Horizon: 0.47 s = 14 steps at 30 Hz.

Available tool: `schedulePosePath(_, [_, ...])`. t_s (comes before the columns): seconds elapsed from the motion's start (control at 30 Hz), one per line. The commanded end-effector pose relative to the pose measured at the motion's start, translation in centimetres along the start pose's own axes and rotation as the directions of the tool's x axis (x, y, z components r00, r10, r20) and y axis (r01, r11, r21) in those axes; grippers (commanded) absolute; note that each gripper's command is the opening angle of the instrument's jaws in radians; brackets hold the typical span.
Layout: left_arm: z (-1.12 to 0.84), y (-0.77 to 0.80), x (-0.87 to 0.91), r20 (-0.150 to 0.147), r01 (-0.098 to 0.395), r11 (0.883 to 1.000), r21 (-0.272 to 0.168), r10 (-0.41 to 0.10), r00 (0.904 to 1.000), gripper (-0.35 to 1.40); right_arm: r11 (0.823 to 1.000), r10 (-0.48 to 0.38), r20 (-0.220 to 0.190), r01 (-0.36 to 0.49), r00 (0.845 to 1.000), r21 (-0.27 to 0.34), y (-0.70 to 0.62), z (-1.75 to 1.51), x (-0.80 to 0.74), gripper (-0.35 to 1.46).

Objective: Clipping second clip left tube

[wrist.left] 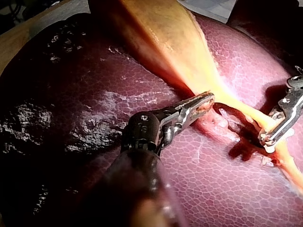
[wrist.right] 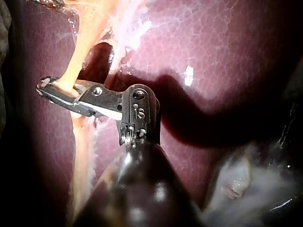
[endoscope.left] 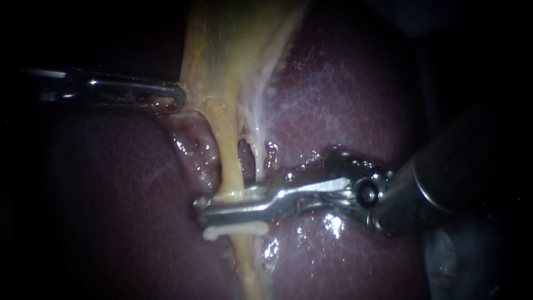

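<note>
- My left instrument (endoscope.left: 176, 101) comes in across the dark side of the liver (endoscope.left: 344, 100). Its jaws are pinched narrow on the edge of the gallbladder (endoscope.left: 222, 44), just where the yellow sac tapers down.
- I judge that hold is there for tension. With the gallbladder drawn up and aside, the strands below it stand straight and apart from the liver bed.
- Two strands run down from the taper: the yellow left tube (endoscope.left: 229, 166) and a paler, whitish right tube (endoscope.left: 256, 150) just beside it. A dark gap opens between them above my right instrument.
- My right instrument (endoscope.left: 222, 214) reaches across from the right, passing over the right tube. Its jaws are closed to a narrow grip on the left tube from both sides, set square across it.
- Crossing at a right angle looks deliberate: it lets a clip take the full width of the tube rather than catch it slantwise.
- A white clip (endoscope.left: 233, 229) lies across the left tube, touching the lower jaw. I cannot tell whether it sits in the jaws or is already fixed on the tube.
- The tube runs on below the jaws, bare and yellow, over the liver.
</note>
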Motion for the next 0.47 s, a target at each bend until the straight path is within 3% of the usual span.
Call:
schedulePosePath(0.03, [0.00, 0.00, 0.00, 0.000, 0.000, 1.000, 0.000, 0.000, 1.0000, -0.35, 1.000, 0.000, 0.003, 0.000, 1.000, 0.003, 0.00, 0.00, 0.00, -0.35])
schedulePosePath(0.47, [0.00, 0.00, 0.00, 0.000, 0.000, 1.000, 0.000, 0.000, 1.0000, -0.35, 1.000, -0.002, 0.006, 0.002, 1.000, 0.002, 0.09, -0.03, 0.00, -0.35])
